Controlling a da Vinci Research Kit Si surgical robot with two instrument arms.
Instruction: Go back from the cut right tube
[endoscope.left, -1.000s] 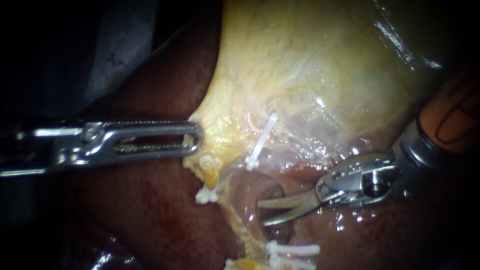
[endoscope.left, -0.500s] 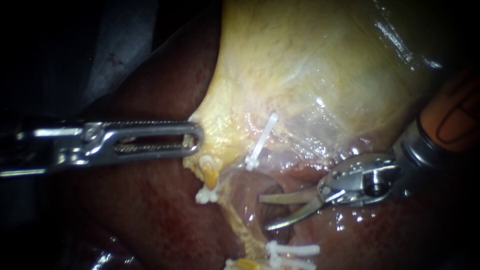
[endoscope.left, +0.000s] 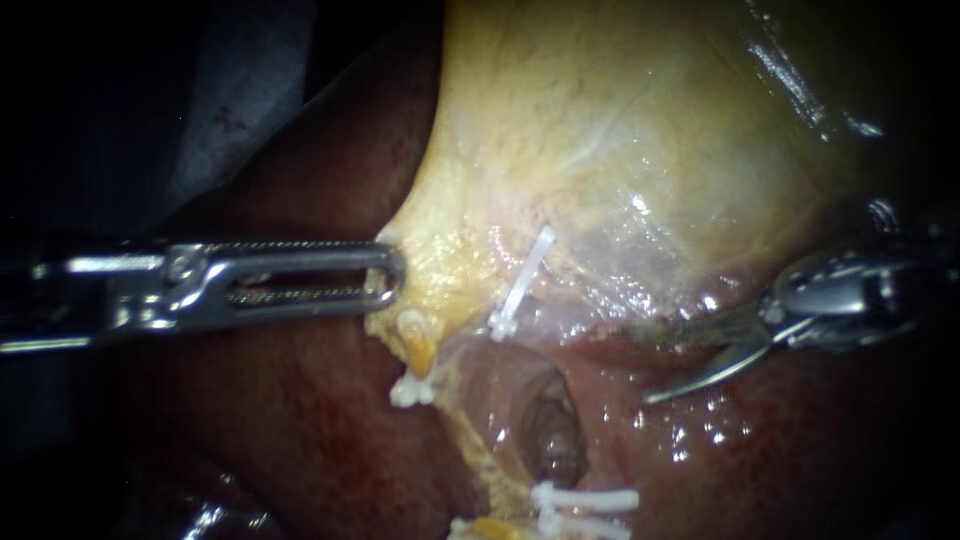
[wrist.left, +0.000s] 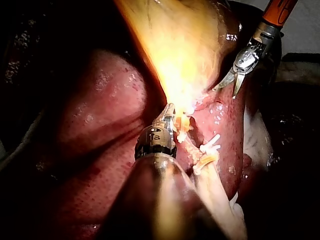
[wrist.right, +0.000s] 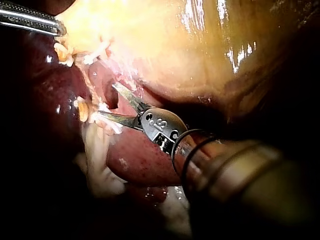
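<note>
Dark liver (endoscope.left: 300, 420) frames the pale gallbladder (endoscope.left: 620, 130). Just under it the cut right tube (endoscope.left: 512, 318) shows a white-clipped stump. My right instrument (endoscope.left: 640, 362) sits off beside it, blades open, empty; my left instrument (endoscope.left: 385, 275) clamps the gallbladder's edge in its jaws.

Left instrument (endoscope.left: 385, 275) comes in level from the left, its long slotted jaws closed w/ the gallbladder (endoscope.left: 620, 130) edge pinched at the tip & dark red liver (endoscope.left: 300, 430) below. Right instrument (endoscope.left: 640, 362) is at the right, curved blades apart w/ nothing btw them, clear of the cut right tube (endoscope.left: 548, 440); a dark hollow lies below-left of the blades. White clips: a slanted clip (endoscope.left: 520, 285) at the gallbladder's lower edge, a small clip (endoscope.left: 412, 392) under a yellowish stump (endoscope.left: 418, 340), & a pair of clips (endoscope.left: 585, 498) beneath the hollow.
</note>
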